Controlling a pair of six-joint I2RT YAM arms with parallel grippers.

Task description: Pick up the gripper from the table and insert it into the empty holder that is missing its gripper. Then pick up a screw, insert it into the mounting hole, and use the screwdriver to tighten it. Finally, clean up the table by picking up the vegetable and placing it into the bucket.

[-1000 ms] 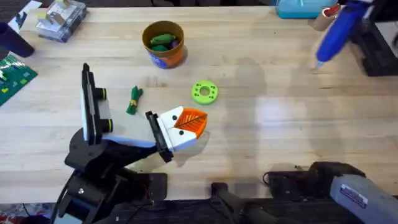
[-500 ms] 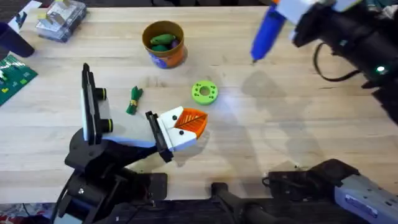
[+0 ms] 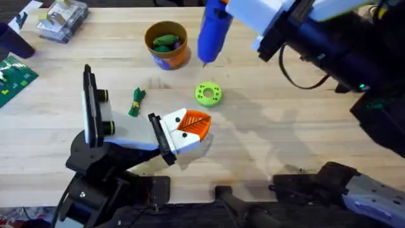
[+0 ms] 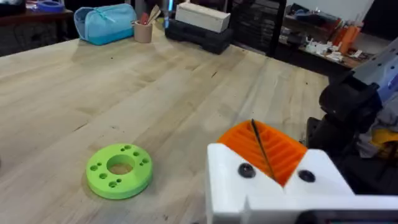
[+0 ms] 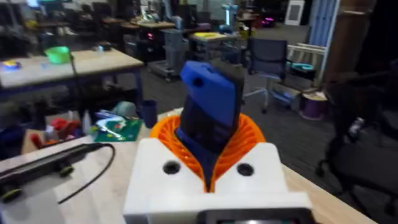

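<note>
Screwdriver in the right gripper hangs tip-down over the table, its long axis near upright and leaning slightly, its metal tip just beyond the lime green ring disc, on the side away from the holder. The right jaws are clamped on the blue body. From that tip, the holder lies past the disc, toward the arms' bases, with an orange ribbed finger at its end. The left gripper has its pads pressed together on nothing. Judging by this, the driver can pass to the left of the disc to reach the mounting hole. The vegetable lies just beside the holder's stand; the bucket is well beyond it.
</note>
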